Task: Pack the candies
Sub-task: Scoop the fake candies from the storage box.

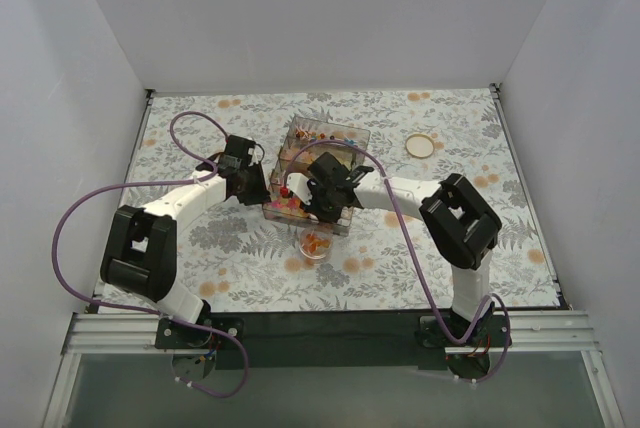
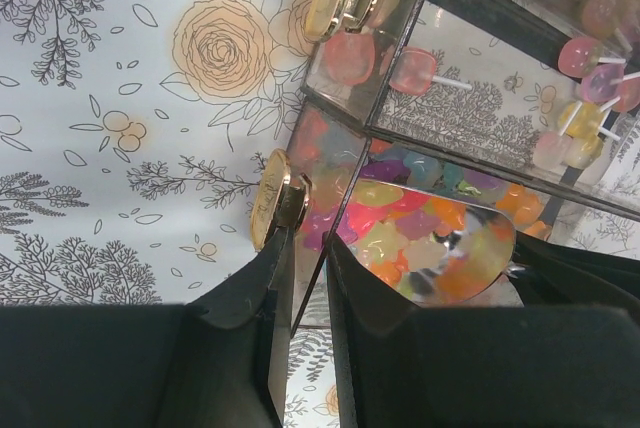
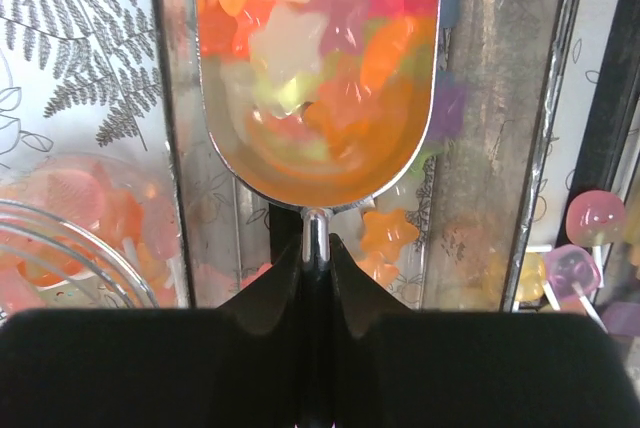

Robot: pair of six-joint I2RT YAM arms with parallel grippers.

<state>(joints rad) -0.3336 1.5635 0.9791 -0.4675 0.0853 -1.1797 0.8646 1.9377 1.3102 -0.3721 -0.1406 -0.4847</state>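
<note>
Pinching a shiny metal scoop by its stem, the right jaws held multicoloured candies over a clear compartmented box; the left jaws clamped its wall.

Item: metal scoop, 12 o'clock, bowl heaped with star-shaped candies in orange, pink, white and yellow-green.
Item: right gripper, 6 o'clock, black fingers pinched on the scoop's thin metal stem.
Item: clear box, walls running 12 to 6 either side of the scoop, loose candies under it.
Item: glass jar, 8 o'clock, rim only, candies inside.
Item: lollipops, 4 o'clock, pink and pale purple.
Item: fern-print tablecloth, 10 o'clock.
</note>
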